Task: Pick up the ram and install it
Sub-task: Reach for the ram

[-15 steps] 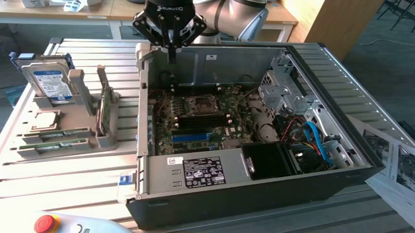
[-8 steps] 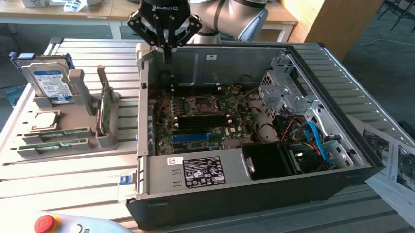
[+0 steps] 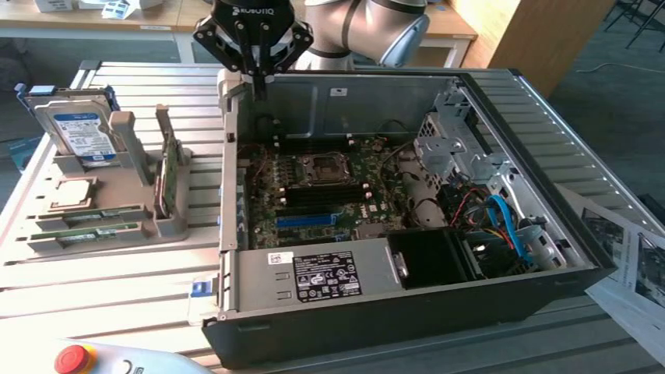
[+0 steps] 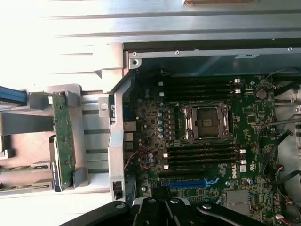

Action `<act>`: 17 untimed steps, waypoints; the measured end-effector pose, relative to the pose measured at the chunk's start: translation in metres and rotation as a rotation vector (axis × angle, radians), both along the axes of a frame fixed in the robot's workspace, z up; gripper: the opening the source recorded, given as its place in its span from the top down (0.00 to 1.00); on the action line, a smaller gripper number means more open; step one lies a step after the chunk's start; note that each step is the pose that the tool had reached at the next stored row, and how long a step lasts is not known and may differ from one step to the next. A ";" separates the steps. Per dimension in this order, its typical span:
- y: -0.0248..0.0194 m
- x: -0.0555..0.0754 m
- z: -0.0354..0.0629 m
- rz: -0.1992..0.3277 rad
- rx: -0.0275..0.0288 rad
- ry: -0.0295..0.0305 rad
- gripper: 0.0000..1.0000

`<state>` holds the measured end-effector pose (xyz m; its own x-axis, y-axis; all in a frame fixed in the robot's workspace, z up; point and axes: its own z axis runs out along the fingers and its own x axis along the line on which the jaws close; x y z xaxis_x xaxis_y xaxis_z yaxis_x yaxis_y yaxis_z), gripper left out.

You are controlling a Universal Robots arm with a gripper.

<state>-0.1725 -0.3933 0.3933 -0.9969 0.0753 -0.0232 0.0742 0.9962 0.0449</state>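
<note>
Hard drive [image 3: 75,128], red button [image 3: 74,358], papers [image 3: 636,269]

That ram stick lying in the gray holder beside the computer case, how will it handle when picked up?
The ram is a thin, narrow circuit board, so probably light and fairly stiff. Being so thin, it may twist or slip in a pinch. It lies low in the gray holder, so a sideways push would likely jam it.

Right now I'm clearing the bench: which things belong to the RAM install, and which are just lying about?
For the job: ram, motherboard slots, open computer case, gripper.
Lying about: hard drive, taller green card, red button, printed sheets.
</note>
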 end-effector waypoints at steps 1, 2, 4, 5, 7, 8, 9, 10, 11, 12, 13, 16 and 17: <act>0.0006 -0.001 0.0000 0.000 0.0000 0.0000 0.90; 0.0012 -0.002 0.0000 0.000 0.0000 0.0000 0.90; 0.0021 -0.004 -0.0001 0.000 0.0001 -0.0001 0.90; 0.0025 -0.005 -0.0001 0.000 0.0002 -0.0002 0.90; 0.0032 -0.007 -0.0001 0.000 0.0002 -0.0002 0.90; 0.0036 -0.008 -0.0001 0.000 0.0001 -0.0001 0.90; 0.0040 -0.009 0.0000 0.000 0.0000 0.0000 0.90; 0.0044 -0.010 -0.0001 0.000 0.0001 -0.0001 0.90; 0.0047 -0.010 -0.0001 0.000 0.0001 -0.0001 0.90; 0.0051 -0.011 -0.0001 0.000 0.0001 -0.0001 0.90; 0.0054 -0.012 0.0000 0.000 0.0001 0.0000 0.90; 0.0066 -0.014 0.0000 0.000 0.0001 0.0000 0.90; 0.0069 -0.014 0.0000 0.000 0.0000 0.0000 0.90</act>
<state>-0.1868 -0.3865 0.3933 -0.9969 0.0753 -0.0232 0.0742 0.9962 0.0450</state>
